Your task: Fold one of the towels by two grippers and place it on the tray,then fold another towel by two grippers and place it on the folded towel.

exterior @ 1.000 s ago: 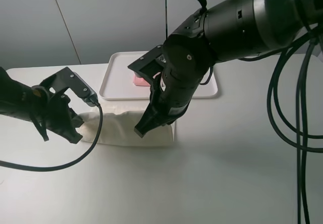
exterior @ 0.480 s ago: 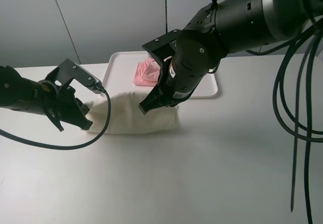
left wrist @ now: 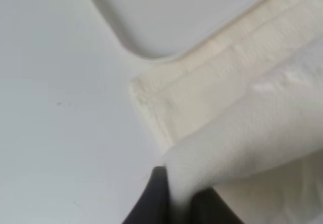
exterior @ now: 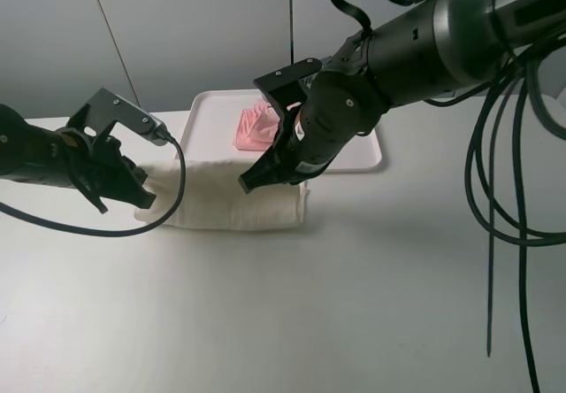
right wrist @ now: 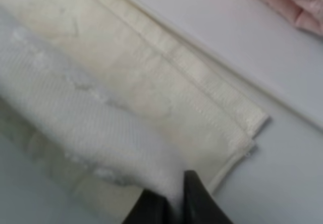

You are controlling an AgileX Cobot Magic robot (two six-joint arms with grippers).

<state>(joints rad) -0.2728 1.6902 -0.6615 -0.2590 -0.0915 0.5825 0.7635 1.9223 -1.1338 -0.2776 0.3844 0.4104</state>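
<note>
Sitting at the worktop's [exterior: 354, 304] far edge: tray [exterior: 203, 136] with pale pink towel [exterior: 252, 129] bunched on it, just behind cream-white towel [exterior: 225, 203]. Pinching its raised fold with left hand [exterior: 141, 200] and right hand [exterior: 248, 185], both clamped on cloth.

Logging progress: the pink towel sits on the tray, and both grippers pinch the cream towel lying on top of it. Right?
No. The cream towel lies on the table in front of the tray, not on the pink towel, as the exterior high view shows. Left gripper and right gripper do pinch it.
</note>
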